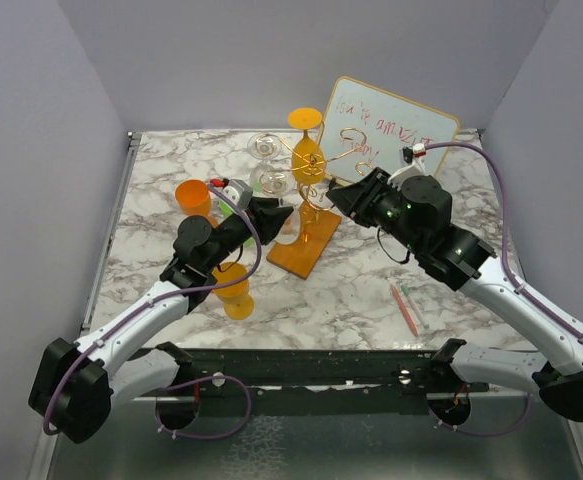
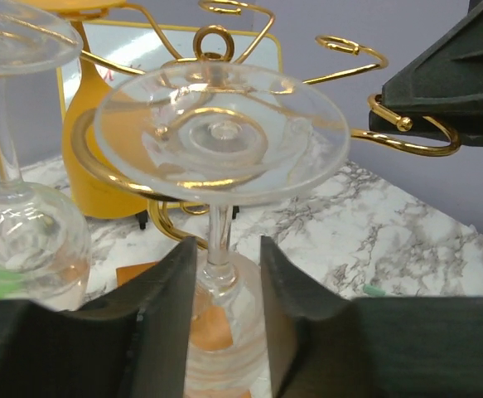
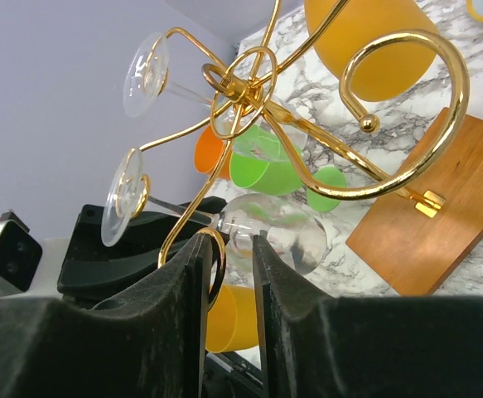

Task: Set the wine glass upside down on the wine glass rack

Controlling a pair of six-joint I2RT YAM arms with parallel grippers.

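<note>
The wine glass rack stands mid-table, gold scroll arms on a wooden base. A clear wine glass hangs upside down, its foot resting on a gold arm and its bowl low. My left gripper is open around the stem, with a gap on each side. It sits at the rack's left. My right gripper is at the rack's right, open, a gold loop lying against its left finger.
A second clear glass and an orange glass also hang on the rack. An orange cup, an orange wine glass and green cups stand left. A whiteboard leans behind; a pen lies right.
</note>
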